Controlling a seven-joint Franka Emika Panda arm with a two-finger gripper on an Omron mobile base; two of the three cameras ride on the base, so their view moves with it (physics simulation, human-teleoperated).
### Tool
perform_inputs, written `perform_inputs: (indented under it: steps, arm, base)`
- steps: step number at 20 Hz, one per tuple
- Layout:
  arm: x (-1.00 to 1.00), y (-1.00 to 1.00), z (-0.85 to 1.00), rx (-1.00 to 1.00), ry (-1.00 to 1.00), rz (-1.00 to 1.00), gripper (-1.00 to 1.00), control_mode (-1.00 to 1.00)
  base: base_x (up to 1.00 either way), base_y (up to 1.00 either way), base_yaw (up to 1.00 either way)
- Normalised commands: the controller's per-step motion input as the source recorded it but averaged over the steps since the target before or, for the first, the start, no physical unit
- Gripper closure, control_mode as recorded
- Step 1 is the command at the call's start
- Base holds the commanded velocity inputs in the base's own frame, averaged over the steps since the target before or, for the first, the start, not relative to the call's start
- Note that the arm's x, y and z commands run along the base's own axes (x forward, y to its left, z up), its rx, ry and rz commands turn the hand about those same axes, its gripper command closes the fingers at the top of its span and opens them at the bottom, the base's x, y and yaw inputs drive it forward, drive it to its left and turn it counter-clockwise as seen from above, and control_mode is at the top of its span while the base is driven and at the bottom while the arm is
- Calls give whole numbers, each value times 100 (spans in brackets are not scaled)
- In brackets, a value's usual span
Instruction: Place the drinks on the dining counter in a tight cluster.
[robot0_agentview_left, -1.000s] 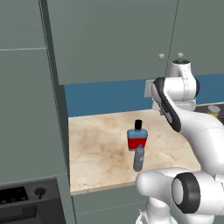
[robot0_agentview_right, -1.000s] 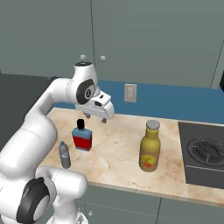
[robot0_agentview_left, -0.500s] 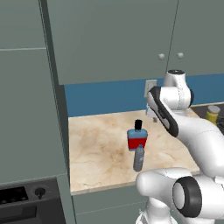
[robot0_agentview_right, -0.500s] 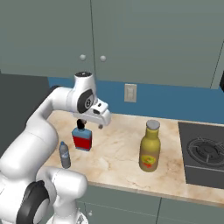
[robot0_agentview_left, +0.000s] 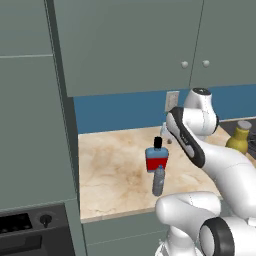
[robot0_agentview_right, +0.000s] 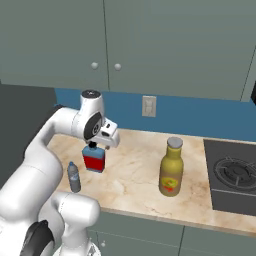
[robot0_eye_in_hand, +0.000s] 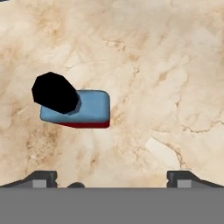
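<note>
The small greyish water bottle (robot0_agentview_left: 158, 180) stands upright nearest the bench (robot0_agentview_left: 115, 170) front edge. Just behind it, close but apart, stands the squat blue bottle (robot0_agentview_right: 94, 159) with its black cap (robot0_eye_in_hand: 55, 92). The end effector (robot0_agentview_right: 104, 140) hovers above this bottle, jaws spread wide and gripping nothing; in the hand view the bottle lies left of centre beyond the fingertips (robot0_eye_in_hand: 41, 178). The amber bottle (robot0_agentview_right: 171, 167) stands well apart toward the cooktop (robot0_agentview_right: 233, 176) edge.
</note>
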Motion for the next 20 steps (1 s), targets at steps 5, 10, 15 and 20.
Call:
perform_inputs:
  steps: [5, 10, 15, 20]
  arm:
    - [3, 24, 0, 0, -8, 0, -100, -100]
    - [12, 18, 0, 0, -3, 0, -100, -100]
    - [7, 34, 0, 0, -1, -2, -100, -100]
    - [13, 31, 0, 0, 0, -2, -100, -100]
  base:
    - [0, 0, 0]
    - [0, 0, 0]
    - [0, 0, 0]
    - [0, 0, 0]
